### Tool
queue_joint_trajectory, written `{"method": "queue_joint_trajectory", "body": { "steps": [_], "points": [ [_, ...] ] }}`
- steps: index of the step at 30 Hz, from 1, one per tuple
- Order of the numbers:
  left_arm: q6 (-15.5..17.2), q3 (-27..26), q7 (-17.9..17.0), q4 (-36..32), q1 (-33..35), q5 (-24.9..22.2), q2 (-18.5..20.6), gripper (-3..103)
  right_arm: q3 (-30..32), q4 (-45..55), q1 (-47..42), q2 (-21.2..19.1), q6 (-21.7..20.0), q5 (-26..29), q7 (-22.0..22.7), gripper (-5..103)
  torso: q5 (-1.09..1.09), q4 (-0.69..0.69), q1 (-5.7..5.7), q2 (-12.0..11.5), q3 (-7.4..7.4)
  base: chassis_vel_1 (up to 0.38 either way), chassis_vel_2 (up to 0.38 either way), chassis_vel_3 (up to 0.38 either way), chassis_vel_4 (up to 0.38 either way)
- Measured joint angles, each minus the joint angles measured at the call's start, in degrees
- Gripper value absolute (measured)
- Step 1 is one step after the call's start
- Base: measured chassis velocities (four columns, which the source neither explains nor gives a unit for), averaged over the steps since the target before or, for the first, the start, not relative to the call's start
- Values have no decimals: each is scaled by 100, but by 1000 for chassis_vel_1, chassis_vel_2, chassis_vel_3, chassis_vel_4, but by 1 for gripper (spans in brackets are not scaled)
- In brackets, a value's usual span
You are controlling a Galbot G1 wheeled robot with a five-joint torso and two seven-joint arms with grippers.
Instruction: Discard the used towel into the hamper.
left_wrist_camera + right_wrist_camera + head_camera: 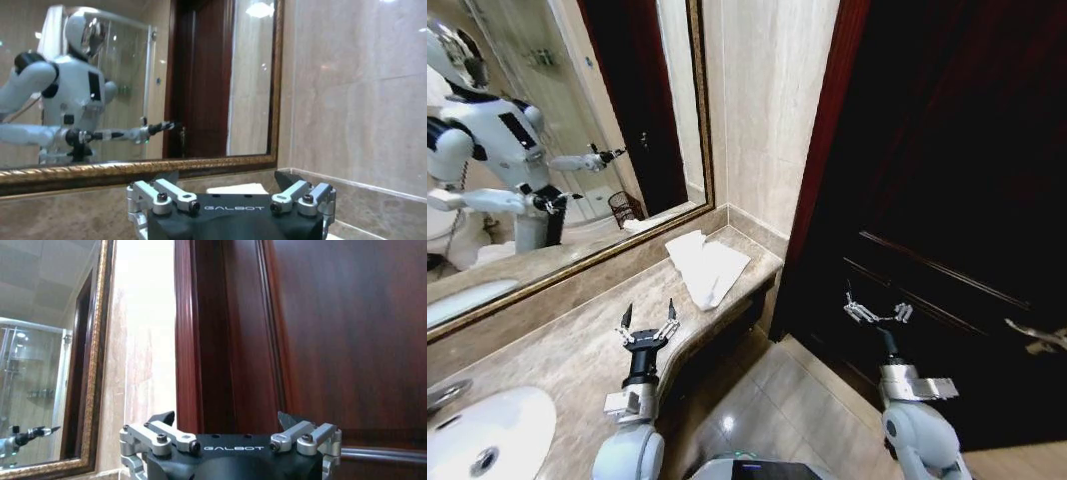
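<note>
Nearest to me, left gripper (pixel 648 321) hovers over the counter (pixel 567 360), fingers spread wide and empty, short of the towel (pixel 707 268). Towel's lying crumpled at the counter's far corner. Right gripper (pixel 876 312) hangs off past the counter by the door (pixel 947 200), released too. Nothing grabbed, so I'd say barely started. Hamper (pixel 624 209) I can spot reflected in the mirror (pixel 547 120).

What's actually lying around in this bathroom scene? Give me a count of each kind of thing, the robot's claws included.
Crumpled white cloth towels on the beige marble counter: 1
White oval sinks set in the counter: 1
Gold-framed wall mirrors: 1
Dark red-brown wooden doors: 1
Silver robot grippers, both open and empty: 2, left gripper, right gripper
Total: 6
</note>
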Motion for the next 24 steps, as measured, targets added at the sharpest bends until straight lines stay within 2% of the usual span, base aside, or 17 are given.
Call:
{"method": "queue_joint_trajectory", "body": {
  "steps": [3, 6, 7, 8, 10, 11, 15, 16, 19, 20, 23, 24],
  "points": [
    [177, -70, 2, -14, -81, -182, 0, 97, 22, -3, -4, -6, 21, 2, -37, 100, 2, 0, 6, -2, 2, -159, 127, 91, -76],
    [520, -156, -12, -33, -236, -547, -1, 97, 61, -3, -60, -7, 56, -3, -110, 100, 0, -2, 3, -2, 1, -64, 69, 5, -11],
    [520, -156, -12, -33, -236, -547, -1, 97, 61, -3, -60, -7, 56, -3, -110, 100, 0, -2, 3, -2, 1, -50, 35, -26, -11],
    [698, -181, -32, -41, -301, -712, 0, 97, 62, -3, -82, -17, 59, -5, -121, 100, 1, -2, -2, -1, 0, -3, 35, -61, 2],
    [963, -234, -67, -46, -404, -1033, 171, 97, 73, -3, -101, -62, 66, -5, -143, 100, 1, -3, -8, 1, -2, 73, -36, -63, -28],
    [963, -234, -67, -46, -404, -1033, 171, 97, 73, -3, -101, -62, 66, -5, -143, 100, 1, -3, -8, 1, -2, 73, -46, -64, -28],
    [1526, -447, -242, 91, -775, -1808, 957, 97, 102, -37, -107, -119, 86, -6, -150, 100, 1, 0, -10, 3, -2, 39, -40, -25, 19],
    [1526, -447, -242, 91, -775, -1808, 957, 97, 102, -37, -107, -119, 86, -6, -150, 100, 1, 0, -10, 3, -2, 0, 0, 0, 0],
    [1913, -475, -431, 418, -1339, -2364, 1581, 97, 105, -78, -132, -119, 112, -49, -150, 100, 0, -1, -4, 2, -1, 0, 0, 0, 0],
    [1913, -475, -431, 418, -1339, -2364, 1581, 97, 105, -78, -132, -119, 112, -49, -150, 100, 0, -1, -4, 2, -1, 0, 0, 0, 0],
    [2230, -349, -591, 722, -1821, -2860, 2019, 97, 122, -125, -154, -107, 134, -105, -149, 100, 1, -2, -1, 1, 0, 0, 0, 0, 0],
    [2230, -349, -591, 722, -1821, -2860, 2019, 97, 122, -125, -154, -107, 134, -105, -149, 100, 1, -2, -1, 1, 0, 0, 0, 0, 0]
  ]
}}
